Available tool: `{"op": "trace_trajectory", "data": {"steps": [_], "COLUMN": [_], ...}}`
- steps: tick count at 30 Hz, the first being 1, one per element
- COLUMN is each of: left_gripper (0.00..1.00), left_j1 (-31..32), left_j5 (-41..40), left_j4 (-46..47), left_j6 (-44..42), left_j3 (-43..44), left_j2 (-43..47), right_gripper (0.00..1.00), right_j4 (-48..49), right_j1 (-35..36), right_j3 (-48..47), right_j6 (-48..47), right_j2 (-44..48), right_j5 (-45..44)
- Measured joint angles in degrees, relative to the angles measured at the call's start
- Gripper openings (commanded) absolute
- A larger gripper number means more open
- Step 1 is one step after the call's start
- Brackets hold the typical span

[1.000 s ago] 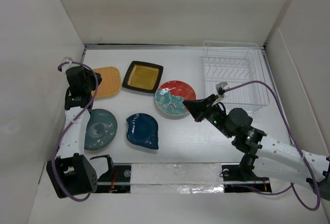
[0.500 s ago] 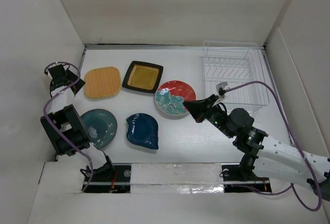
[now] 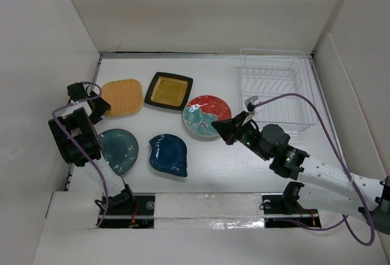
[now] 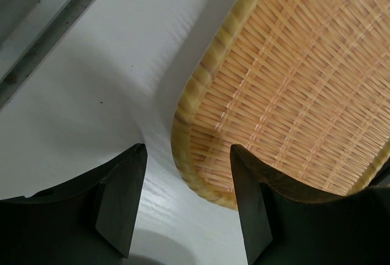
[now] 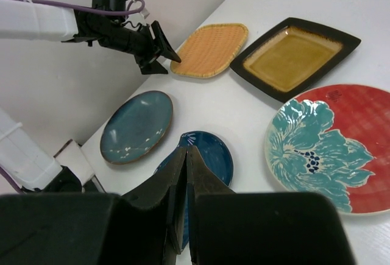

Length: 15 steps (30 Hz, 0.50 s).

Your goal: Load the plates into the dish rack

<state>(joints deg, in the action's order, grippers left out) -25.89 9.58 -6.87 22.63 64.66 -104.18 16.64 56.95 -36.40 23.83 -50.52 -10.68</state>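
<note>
Five plates lie on the white table: woven orange (image 3: 122, 97), black-rimmed yellow square (image 3: 168, 90), red with teal flowers (image 3: 207, 116), dark blue leaf-shaped (image 3: 169, 154) and teal-grey (image 3: 119, 150). The clear dish rack (image 3: 277, 91) stands at the back right with nothing in it. My left gripper (image 3: 97, 103) is open at the orange plate's left edge. In the left wrist view its fingers (image 4: 187, 155) straddle the plate's rim (image 4: 195, 173) low over the table, apart from it. My right gripper (image 3: 218, 125) is shut on nothing, hovering by the red plate's near edge, with the blue plate (image 5: 210, 155) behind its tips (image 5: 186, 152).
White walls box in the table on the left, back and right. The left wall stands close behind my left arm (image 3: 76, 137). A purple cable (image 3: 286, 99) loops from the right arm in front of the rack.
My left gripper has opened, and its arm swung out toward the left wall and back to the orange plate's edge. The right arm has shifted slightly left.
</note>
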Motion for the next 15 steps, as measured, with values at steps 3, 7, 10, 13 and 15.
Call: {"op": "trace_trajectory", "data": {"steps": [3,7,10,13,15], "left_gripper": [0.54,0.54,0.54,0.53,0.52], "left_j1": [-0.11,-0.11,-0.11,-0.11,-0.13], "left_j5": [1.01,2.6,3.96,5.05,5.9], "left_j4": [0.9,2.71,4.52,6.86,8.57], "left_j6": [0.87,2.62,4.17,6.01,7.41], "left_j3": [-0.02,-0.39,-1.27,-2.01,-2.6], "left_j2": [-1.09,-1.14,-1.42,-1.57,-1.75], "right_gripper": [0.09,0.08,0.08,0.08,0.08], "right_j4": [-0.11,-0.11,-0.13,-0.2,-0.2], "right_j1": [0.02,0.0,0.0,0.0,0.0], "right_j3": [-0.31,-0.33,-0.42,-0.44,-0.48], "right_j6": [-0.11,-0.17,-0.28,-0.31,-0.33], "right_j2": [-0.5,-0.68,-1.16,-1.31,-1.31], "right_j5": [0.02,0.02,0.15,0.2,0.17]}}
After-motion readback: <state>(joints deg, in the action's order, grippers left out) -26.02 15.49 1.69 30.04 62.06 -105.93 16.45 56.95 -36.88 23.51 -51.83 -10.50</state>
